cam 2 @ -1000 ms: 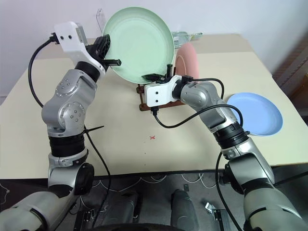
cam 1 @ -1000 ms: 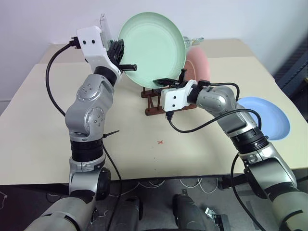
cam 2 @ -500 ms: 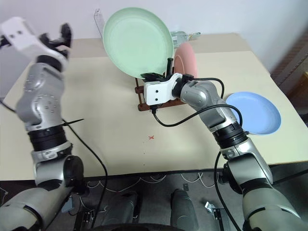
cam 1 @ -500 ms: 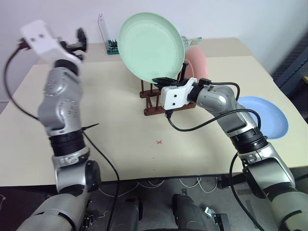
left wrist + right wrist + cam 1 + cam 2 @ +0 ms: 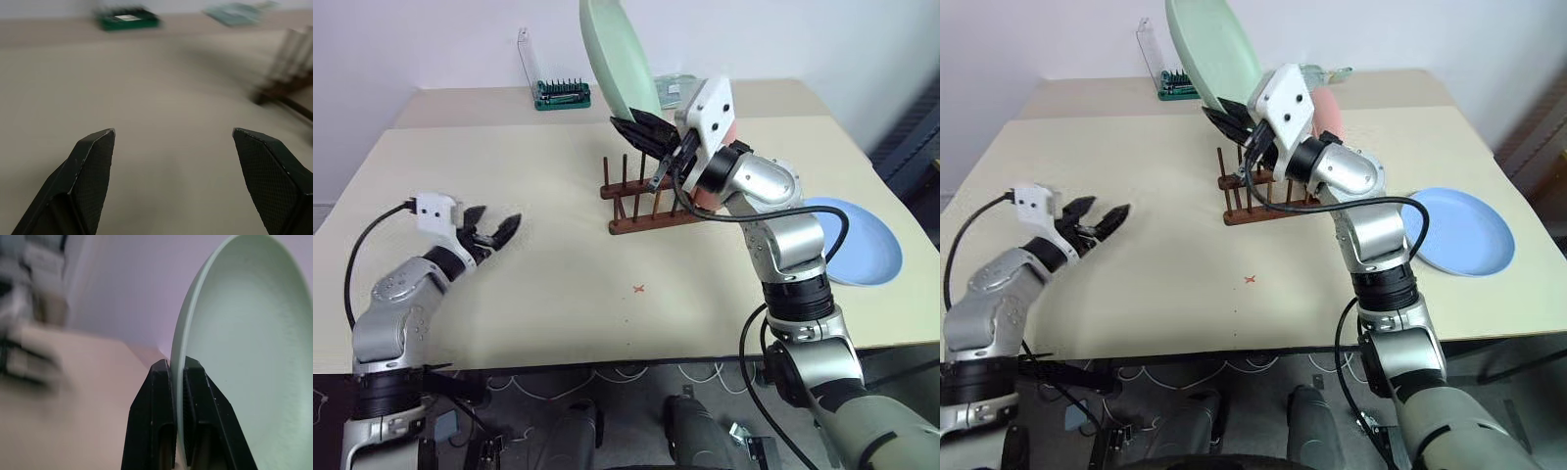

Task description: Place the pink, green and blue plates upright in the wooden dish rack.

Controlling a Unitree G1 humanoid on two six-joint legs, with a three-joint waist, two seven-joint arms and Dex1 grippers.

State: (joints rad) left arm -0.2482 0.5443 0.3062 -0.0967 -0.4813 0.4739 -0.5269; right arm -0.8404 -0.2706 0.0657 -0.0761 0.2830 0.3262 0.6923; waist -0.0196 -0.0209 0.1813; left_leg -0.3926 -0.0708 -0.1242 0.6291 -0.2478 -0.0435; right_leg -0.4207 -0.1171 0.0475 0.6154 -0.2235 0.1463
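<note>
Right pincer (image 5: 641, 129) clamped on green plate (image 5: 619, 61) rim, held edge-on above rack (image 5: 646, 201); pink plate (image 5: 724, 132) behind arm, seemingly racked; blue plate (image 5: 862, 240) flat on table (image 5: 558, 284). Left pincer (image 5: 494, 233) open, empty, low over table.

Right wrist view: fingers (image 5: 161, 396) pinching rim.

Next, probably: lower between pegs.

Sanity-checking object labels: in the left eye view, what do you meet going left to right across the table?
Open left end effector → dark reddish-brown wooden dish rack → right end effector pinching the pale mint green round plate → light blue round plate lying flat.
</note>
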